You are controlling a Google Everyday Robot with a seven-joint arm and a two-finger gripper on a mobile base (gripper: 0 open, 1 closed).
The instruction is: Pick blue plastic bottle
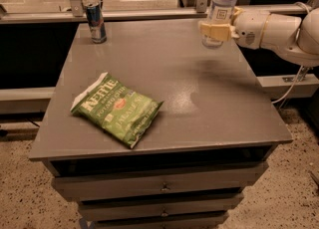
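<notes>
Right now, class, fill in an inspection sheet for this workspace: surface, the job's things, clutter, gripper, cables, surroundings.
Surface: grey table, with a shadow below the bottle.
Job's things: bottle, upright, white cap on, apparently lifted off the table at the far right.
Clutter: can standing at the far left corner; green chip bag lying flat near the front left.
Gripper: gripper at the far right, closed round the bottle's lower part.
Cables: white cable hanging at the right.
Surroundings: drawers under the table; speckled floor.
</notes>
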